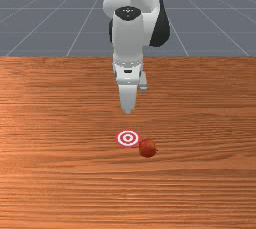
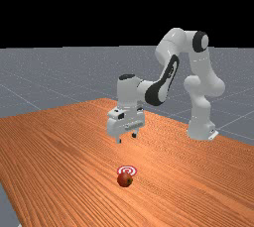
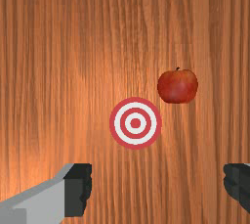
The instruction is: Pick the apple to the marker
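Apple [image 1: 147, 148] waiting beneath it, an empty end effector [image 2: 126, 138] hangs well above the desk [image 1: 55, 173], pointing straight down, its two fingers spread wide with nothing between them. The height appears to serve clearance, leaving room to shift sideways without brushing the fruit; the broad opening looks meant to let the fingers pass on either side of it. In the wrist view, the space between the black pads [image 3: 78, 189] spans more than the apple's width.

Below, flat on the wood, lies the marker [image 3: 135, 123], a red-and-white ring target that shows where the fruit should end up. In the front view it sits nearly in line under the fingertips.

The apple rests on the desk just beside that target, off its rim, on the front view's right and closer to the front camera. Relative to the end effector, it is lower and offset toward the front view's right, outside the grasp. Its stem points sideways, toward the front view's right, suggesting fruit lying on its side and perhaps apt to roll if nudged. A small sideways correction, then a descent around the apple, seems called for.
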Tool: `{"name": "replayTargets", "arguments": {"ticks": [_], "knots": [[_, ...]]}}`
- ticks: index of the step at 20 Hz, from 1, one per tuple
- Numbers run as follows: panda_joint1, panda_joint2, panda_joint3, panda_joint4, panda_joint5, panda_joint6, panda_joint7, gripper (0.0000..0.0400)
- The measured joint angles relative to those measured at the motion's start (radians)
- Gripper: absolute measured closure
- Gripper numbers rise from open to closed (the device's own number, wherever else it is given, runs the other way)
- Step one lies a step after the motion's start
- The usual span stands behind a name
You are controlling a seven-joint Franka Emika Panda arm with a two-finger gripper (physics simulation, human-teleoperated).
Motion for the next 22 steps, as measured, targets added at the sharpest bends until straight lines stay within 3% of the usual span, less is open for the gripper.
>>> {"name": "replayTargets", "arguments": {"ticks": [1, 2, 3, 4, 6, 7, 8, 9, 11, 13, 16, 20, 21, 22], "knots": [[0.000, 0.000, 0.000, 0.000, 0.000, 0.000, 0.000, 0.0151], [0.000, 0.000, 0.000, 0.000, 0.000, 0.000, 0.000, 0.0242], [0.002, -0.002, -0.003, -0.001, 0.003, -0.004, 0.019, 0.0147], [0.004, -0.004, -0.005, -0.001, 0.004, -0.007, 0.030, 0.0089], [0.005, -0.006, -0.007, 0.000, 0.006, -0.009, 0.041, 0.0033], [0.025, -0.074, -0.034, -0.048, 0.003, -0.085, 0.226, 0.0175], [0.040, -0.134, -0.058, -0.054, 0.009, -0.153, 0.407, 0.0263], [0.051, -0.170, -0.079, -0.050, 0.018, -0.201, 0.590, 0.0316], [0.070, -0.195, -0.113, -0.038, 0.046, -0.262, 0.954, 0.0368], [0.085, -0.191, -0.140, -0.025, 0.088, -0.304, 1.280, 0.0388], [0.087, -0.186, -0.155, -0.019, 0.124, -0.324, 1.452, 0.0397], [0.090, -0.174, -0.156, -0.009, 0.131, -0.317, 1.494, 0.0400], [0.091, -0.169, -0.154, -0.005, 0.133, -0.317, 1.493, 0.0243], [0.093, -0.159, -0.150, 0.000, 0.135, -0.316, 1.492, 0.0148]]}}
